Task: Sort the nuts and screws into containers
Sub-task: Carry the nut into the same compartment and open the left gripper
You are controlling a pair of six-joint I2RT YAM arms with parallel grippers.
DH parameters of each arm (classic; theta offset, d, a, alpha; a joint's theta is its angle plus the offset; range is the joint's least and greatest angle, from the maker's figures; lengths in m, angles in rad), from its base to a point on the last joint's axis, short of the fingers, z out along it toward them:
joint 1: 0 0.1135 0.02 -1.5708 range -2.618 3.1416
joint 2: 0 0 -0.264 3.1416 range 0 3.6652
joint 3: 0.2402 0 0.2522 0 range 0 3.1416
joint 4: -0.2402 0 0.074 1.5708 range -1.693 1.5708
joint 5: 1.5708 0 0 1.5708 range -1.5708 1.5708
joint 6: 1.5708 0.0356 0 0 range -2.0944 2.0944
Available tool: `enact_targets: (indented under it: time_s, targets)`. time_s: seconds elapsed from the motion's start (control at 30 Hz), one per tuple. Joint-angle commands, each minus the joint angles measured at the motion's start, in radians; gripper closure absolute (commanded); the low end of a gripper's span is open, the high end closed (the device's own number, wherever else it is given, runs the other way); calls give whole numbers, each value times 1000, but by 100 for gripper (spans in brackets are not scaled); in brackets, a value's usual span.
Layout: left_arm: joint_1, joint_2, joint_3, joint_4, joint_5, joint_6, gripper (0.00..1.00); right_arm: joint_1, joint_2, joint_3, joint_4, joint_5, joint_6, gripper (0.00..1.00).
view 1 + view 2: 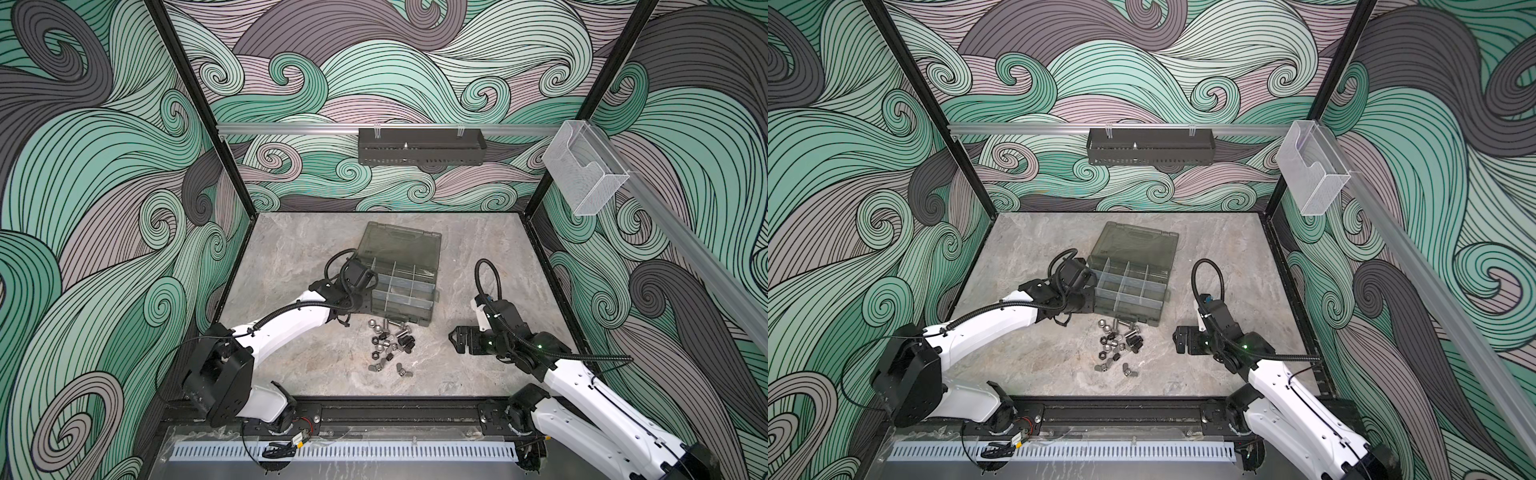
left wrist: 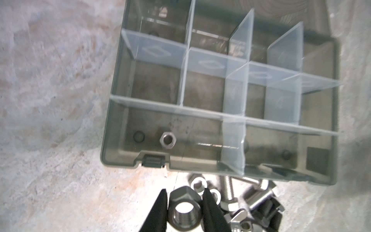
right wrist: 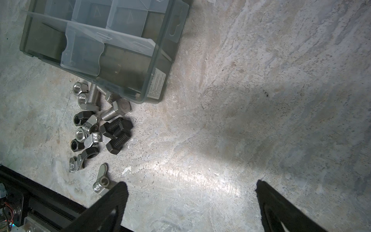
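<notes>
A smoky grey organiser case (image 1: pixel 409 322) lies open on the table, its lid (image 1: pixel 401 241) flat behind it. Thin dividers (image 2: pixel 233 140) split it into containers. One silver hex nut (image 2: pixel 168 139) lies in the long cell along the front wall. My left gripper (image 2: pixel 185 192) is shut on a larger silver hex nut (image 2: pixel 185 213), held just in front of the case above the pile. The pile of screws and nuts (image 1: pixel 392 343) sits on the table before the case. It has silver screws (image 3: pixel 114 112), black screws (image 3: pixel 118 136) and wing nuts (image 3: pixel 101 182). My right gripper (image 3: pixel 191 185) stands open and empty right of the pile.
A black perforated tray (image 1: pixel 422 145) hangs on the back wall's rail. A white wire-mesh box (image 1: pixel 584 170) is fixed to the right-hand rail. A black rail (image 1: pixel 395 409) runs along the table's front edge. Patterned walls close in three sides.
</notes>
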Motion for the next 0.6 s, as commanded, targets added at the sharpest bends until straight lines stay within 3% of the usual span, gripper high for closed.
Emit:
enact_targets:
  time_s: [0.0,0.37,0.47,0.57]
  targets:
    - [6,79,68,-25,-15,58,71,6,-14,6,-2,8,7,1]
    - [14,283,172,-21,20,70,71,5,-52,-1,-29,20,17,1]
    - [14,288,170,-19,17,64,66,6,-54,-5,-29,23,18,1]
    - [14,284,166,-20,16,58,56,6,-49,-2,-29,23,17,1]
